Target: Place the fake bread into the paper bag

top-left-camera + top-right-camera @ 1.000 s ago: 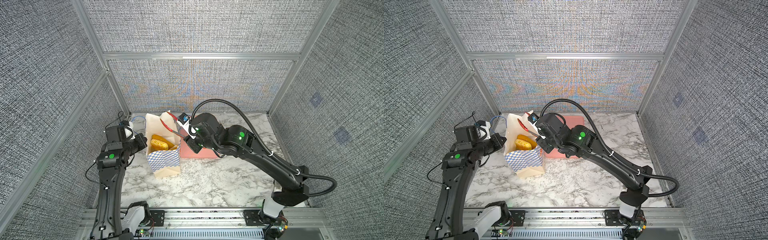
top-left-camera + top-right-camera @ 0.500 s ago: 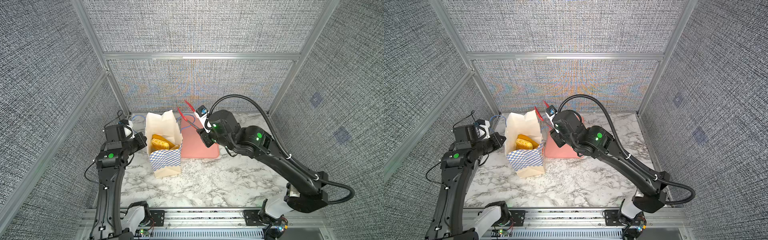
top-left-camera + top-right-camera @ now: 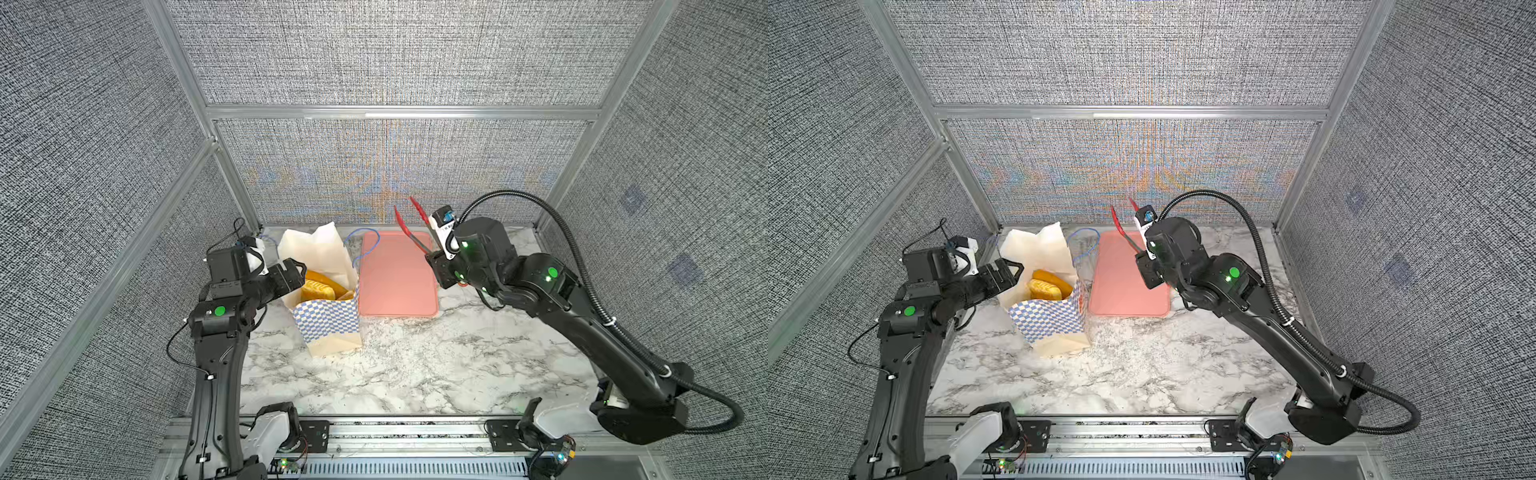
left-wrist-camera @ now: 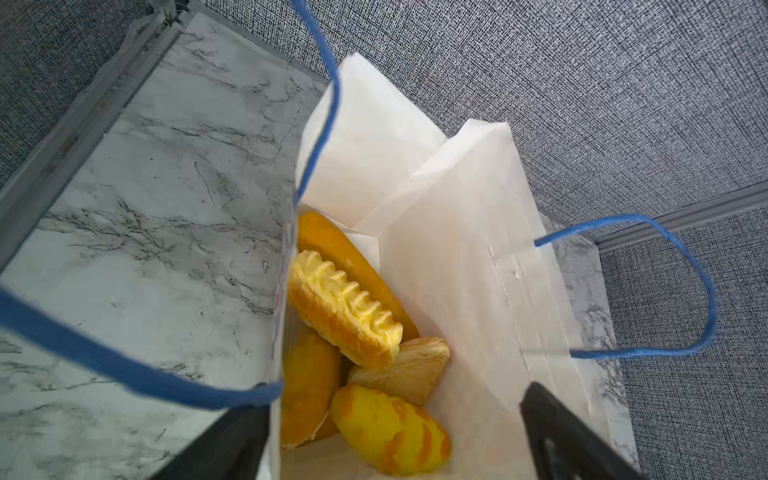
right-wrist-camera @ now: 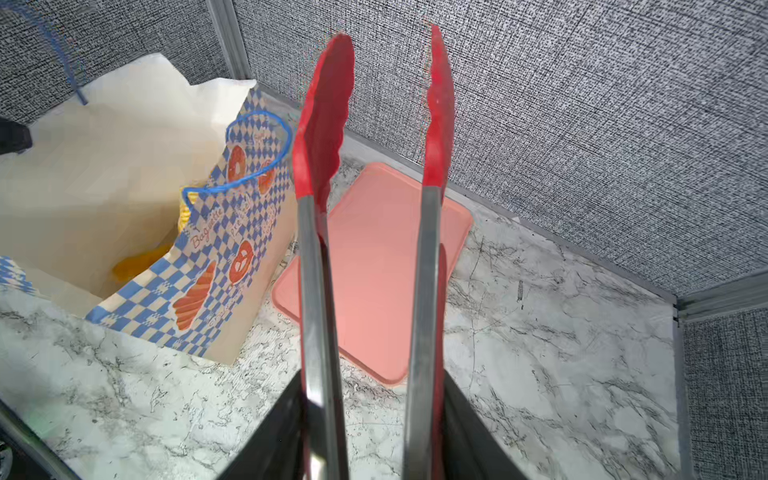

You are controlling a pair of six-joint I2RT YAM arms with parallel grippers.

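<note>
Fake bread (image 4: 345, 316): we count it inside the paper bag (image 3: 328, 320). Left jaws, apart, at its rim, nearest; right jaws, on its other side, clamp empty red tongs (image 5: 322, 124).

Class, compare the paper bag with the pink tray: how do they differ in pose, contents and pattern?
The paper bag stands upright; the pink tray lies flat. The bag holds fake bread; the tray holds nothing. The bag has blue checks; the tray is plain. Both rest on the marble table.
</note>
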